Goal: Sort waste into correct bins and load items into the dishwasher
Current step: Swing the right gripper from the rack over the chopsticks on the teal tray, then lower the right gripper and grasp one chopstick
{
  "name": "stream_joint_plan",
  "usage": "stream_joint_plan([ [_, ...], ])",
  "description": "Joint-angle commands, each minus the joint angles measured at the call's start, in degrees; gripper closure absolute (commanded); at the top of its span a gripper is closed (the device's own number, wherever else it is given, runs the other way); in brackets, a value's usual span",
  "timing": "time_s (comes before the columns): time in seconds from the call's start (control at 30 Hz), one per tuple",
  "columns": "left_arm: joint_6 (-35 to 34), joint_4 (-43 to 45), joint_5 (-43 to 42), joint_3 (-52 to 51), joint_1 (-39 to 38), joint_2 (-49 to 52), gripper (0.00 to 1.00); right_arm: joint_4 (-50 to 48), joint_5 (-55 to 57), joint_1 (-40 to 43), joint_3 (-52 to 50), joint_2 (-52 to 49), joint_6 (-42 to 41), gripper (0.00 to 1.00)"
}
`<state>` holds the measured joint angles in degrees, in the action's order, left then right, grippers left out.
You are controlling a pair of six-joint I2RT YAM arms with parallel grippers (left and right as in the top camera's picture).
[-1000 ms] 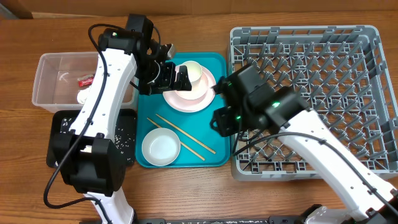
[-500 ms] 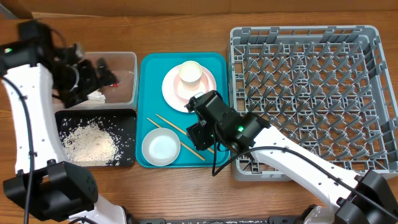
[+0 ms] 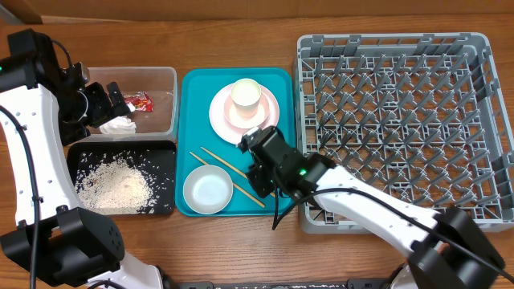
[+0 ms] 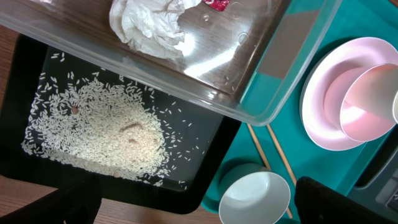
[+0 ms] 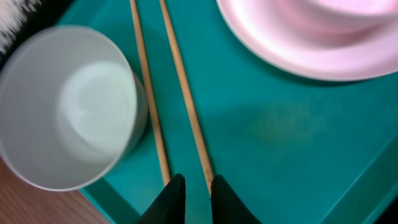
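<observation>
Two chopsticks (image 3: 229,166), two bowls (image 3: 207,189), one plate (image 3: 233,124)

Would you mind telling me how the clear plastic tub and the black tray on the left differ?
The clear tub is deep-walled and see-through; the black tray is shallow and opaque. The clear tub holds a crumpled napkin and a red wrapper; the black tray holds loose rice. Both are rectangular and lie left of the teal tray.
</observation>
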<state>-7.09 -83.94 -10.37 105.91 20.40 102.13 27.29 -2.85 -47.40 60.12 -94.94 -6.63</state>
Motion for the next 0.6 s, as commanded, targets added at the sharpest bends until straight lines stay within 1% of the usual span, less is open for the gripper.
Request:
stream_joint_plan([
  [0.0, -0.22, 0.22, 0.94, 0.96, 0.20, -0.35, 0.00, -1.55, 0.44, -1.11, -0.39, -0.46, 3.67, 0.83],
  [0.17, -0.20, 0.24, 0.94, 0.96, 0.20, -0.33, 0.00, -2.56, 1.25, -2.54, -0.42, -1.16, 6.82, 0.82],
  [0.57, -0.20, 0.22, 0.92, 0.96, 0.20, -0.35, 0.00, -6.25, 1.99, -2.64, -0.44, -7.98, 8.46, 0.82],
])
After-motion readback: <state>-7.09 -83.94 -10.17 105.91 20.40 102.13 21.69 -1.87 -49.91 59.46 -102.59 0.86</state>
